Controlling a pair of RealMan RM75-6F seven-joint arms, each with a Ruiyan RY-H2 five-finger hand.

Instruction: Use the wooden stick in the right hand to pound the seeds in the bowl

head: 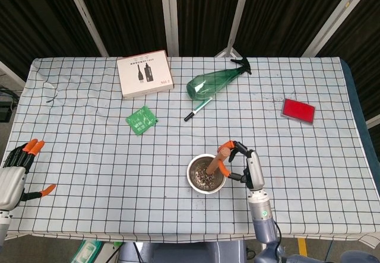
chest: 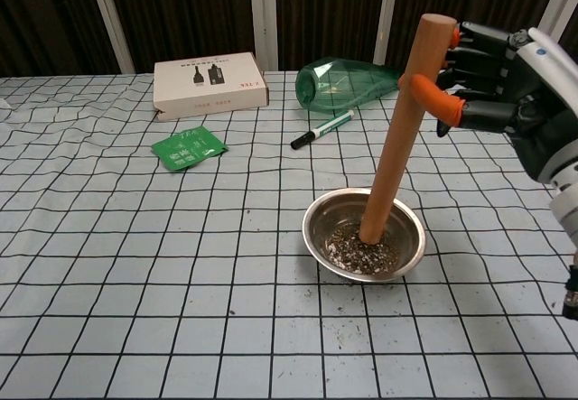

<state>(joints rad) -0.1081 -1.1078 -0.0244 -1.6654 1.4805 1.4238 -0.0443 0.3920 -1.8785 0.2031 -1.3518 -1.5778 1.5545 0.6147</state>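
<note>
The wooden stick point(chest: 397, 129) is gripped near its top by the right hand point(chest: 506, 93), fingers wrapped round it; below them its lower end is planted among the seeds point(chest: 361, 248) in the bowl point(chest: 318, 228). A green packet point(chest: 188, 147) marked "TEA" lies well beyond. The left hand point(head: 15, 171) is held empty, fingers spread.

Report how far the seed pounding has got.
Done: the right hand holds the wooden stick, and its lower end is down in the bowl among the seeds. In hand: pounding. Left: many seeds look coarse, and some lie scattered on the tablecloth. The left hand is idle at the table edge.
</note>
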